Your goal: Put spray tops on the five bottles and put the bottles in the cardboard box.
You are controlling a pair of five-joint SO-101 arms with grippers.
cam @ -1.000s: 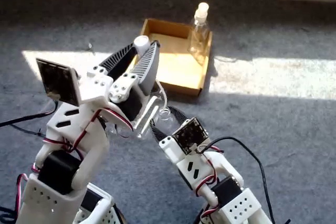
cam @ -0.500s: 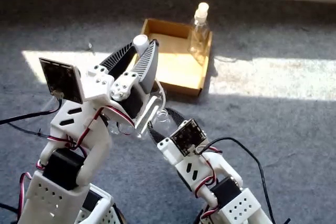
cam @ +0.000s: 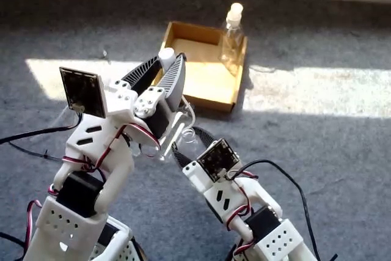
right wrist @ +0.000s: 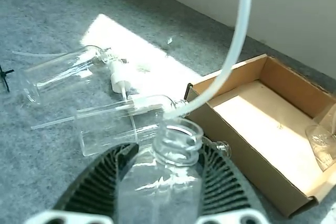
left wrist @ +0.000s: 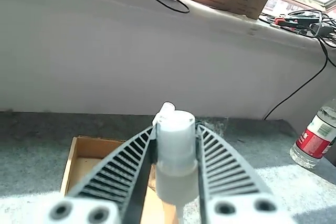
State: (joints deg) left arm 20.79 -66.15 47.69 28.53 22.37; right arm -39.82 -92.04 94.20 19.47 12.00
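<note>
As the left gripper point(left wrist: 177, 129), clenched on a white spray top point(left wrist: 176, 153), has sunk slightly toward the clear bottle point(right wrist: 157, 187) that the right gripper point(right wrist: 169, 153) grasps on the near side of the cardboard box point(cam: 208, 101), the dip tube point(right wrist: 240, 40) reaches its neck, so capping seems close, above sunlit grey carpet point(cam: 317, 151) below a white wall point(left wrist: 105, 51).

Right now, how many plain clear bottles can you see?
5 bottles: one upright in the cardboard box, one in the right gripper, three lying on the carpet. Others may be hidden.
</note>
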